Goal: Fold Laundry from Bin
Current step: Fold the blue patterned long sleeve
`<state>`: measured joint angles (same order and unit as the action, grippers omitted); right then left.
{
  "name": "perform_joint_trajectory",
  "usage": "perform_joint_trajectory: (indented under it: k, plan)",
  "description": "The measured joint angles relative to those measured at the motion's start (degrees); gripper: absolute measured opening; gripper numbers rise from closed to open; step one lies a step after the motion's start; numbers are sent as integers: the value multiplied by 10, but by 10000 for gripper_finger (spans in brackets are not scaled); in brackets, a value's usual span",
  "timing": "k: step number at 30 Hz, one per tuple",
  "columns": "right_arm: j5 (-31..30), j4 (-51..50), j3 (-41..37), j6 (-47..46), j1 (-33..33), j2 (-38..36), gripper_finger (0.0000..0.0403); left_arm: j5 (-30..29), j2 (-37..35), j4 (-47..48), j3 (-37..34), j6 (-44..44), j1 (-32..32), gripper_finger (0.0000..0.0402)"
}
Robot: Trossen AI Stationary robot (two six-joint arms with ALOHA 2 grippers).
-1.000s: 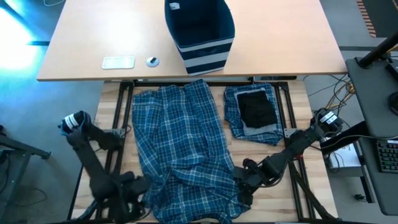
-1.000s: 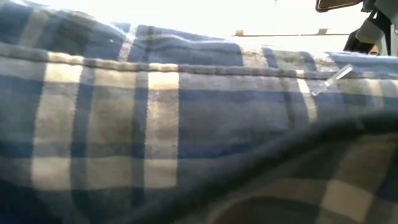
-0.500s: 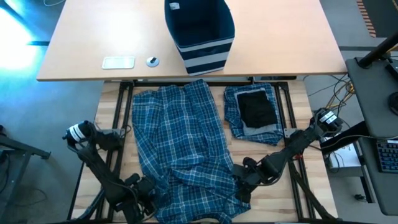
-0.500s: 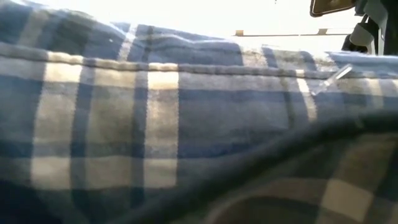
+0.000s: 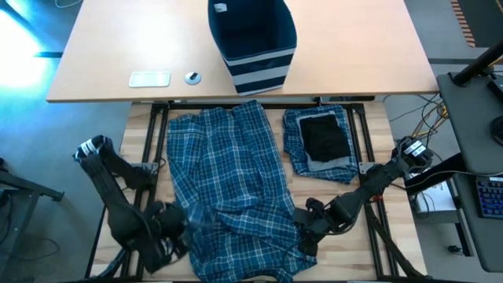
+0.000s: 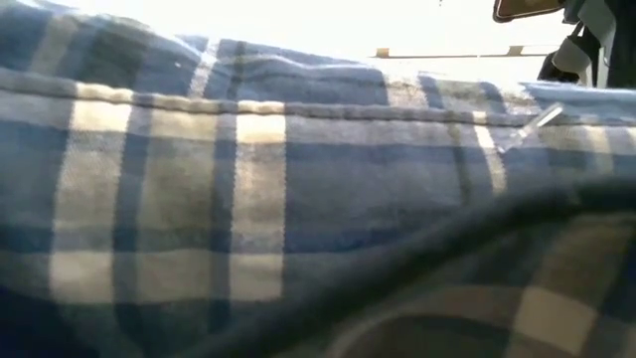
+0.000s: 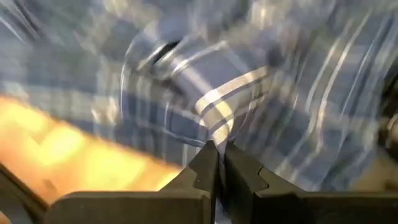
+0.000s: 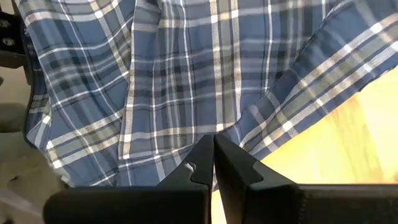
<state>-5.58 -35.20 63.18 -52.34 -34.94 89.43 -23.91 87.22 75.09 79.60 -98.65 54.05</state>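
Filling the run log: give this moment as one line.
stage: grasping | left pincer: shut on trousers left edge | right pincer: shut on trousers right edge | bin: on far table

We see two dark, matte, jointed arms; the left arm (image 5: 110, 196) carries a white-ringed joint; the right arm (image 5: 369, 189) likewise; fingers (image 8: 233, 165) black, angular.

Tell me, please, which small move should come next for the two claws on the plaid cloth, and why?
Probably move the left claw alone toward the far end, while the right claw stays holding in place. The left claw and the right claw are each shut on a side edge of the large blue-and-white plaid garment, which lies spread flat on the wooden table, not yet folded.
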Motion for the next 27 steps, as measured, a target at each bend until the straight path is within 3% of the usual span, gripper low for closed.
perform_joint_trajectory:
  k: [4,8,19,22,27]
  plan:
    - [-18,13,0,12,0,0,9,-85,-18,85,63,45,-71,1]
    - [-31,51,0,24,0,0,9,-96,-24,92,87,138,-198,1]
    - [-36,100,4,34,0,0,9,76,22,-89,76,482,-621,15]
    - [-36,103,4,19,0,0,9,121,62,-117,76,546,-695,44]
    - [-36,104,4,-7,7,0,9,184,132,-143,76,617,-766,123]
